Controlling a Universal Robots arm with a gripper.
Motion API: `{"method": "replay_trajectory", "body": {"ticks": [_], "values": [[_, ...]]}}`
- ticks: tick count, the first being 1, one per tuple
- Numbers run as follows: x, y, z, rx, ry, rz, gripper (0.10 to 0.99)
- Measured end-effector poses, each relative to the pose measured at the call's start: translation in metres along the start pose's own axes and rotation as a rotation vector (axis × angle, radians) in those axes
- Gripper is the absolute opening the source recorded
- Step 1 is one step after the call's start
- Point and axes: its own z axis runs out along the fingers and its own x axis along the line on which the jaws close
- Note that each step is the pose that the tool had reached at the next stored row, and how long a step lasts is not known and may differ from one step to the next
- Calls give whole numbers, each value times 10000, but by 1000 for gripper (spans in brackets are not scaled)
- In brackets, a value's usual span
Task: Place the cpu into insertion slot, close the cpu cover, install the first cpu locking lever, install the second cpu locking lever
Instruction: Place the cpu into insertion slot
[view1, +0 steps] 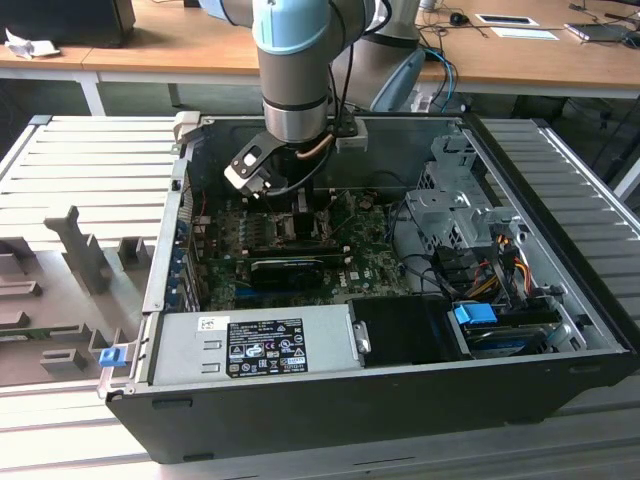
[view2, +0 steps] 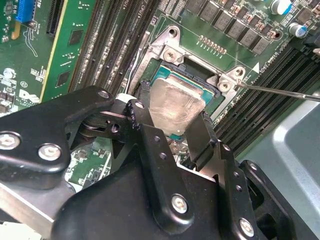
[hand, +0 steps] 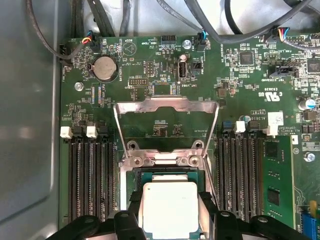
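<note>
1. Wooden desks are standing behind a ribbed grey table, which is carrying an open computer case.
2. Inside the case, the cpu is sitting at the insertion slot, silvery top upward. Whether it is fully seated or just above the socket cannot be told.
3. In both wrist views the gripper is clamping the chip, its black fingers pressing against two opposite edges.
4. Just beyond the socket, the cpu cover is standing open, swung back on its hinge, with the board showing through its window.
5. In the second wrist view a thin metal rod is angling away from one socket corner.
6. Long black memory slots are flanking the socket on both sides of the green circuit board, and a round coin cell is lying farther out, past the cover.
7. In the exterior view the arm is reaching down into the case over the board.
</note>
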Motion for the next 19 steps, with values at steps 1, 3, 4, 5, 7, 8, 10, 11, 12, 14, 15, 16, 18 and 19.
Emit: {"method": "replay_trajectory", "body": {"ticks": [1, 3, 4, 5, 7, 8, 10, 11, 12, 14, 15, 16, 18, 19], "values": [[0, 0, 1, -1, 1, 0, 529], [5, 0, 8, -3, 5, 2, 529], [21, 1, 9, -1, 1, 0, 537], [29, 1, 13, -2, 2, 1, 604], [40, 2, 21, -2, 2, 0, 604], [42, 2, 23, -2, 3, 0, 604], [45, 1, 25, 0, 2, -1, 604], [46, 1, 25, 0, 2, 0, 604], [46, 2, 20, 1, 1, 0, 604], [47, 6, -30, 3, -44, -3, 604], [48, 6, -33, 2, -47, -4, 604], [47, 6, -34, 1, -46, -5, 604], [34, 6, -42, 2, -50, -4, 588], [26, 7, -45, 2, -49, -5, 400]]}}
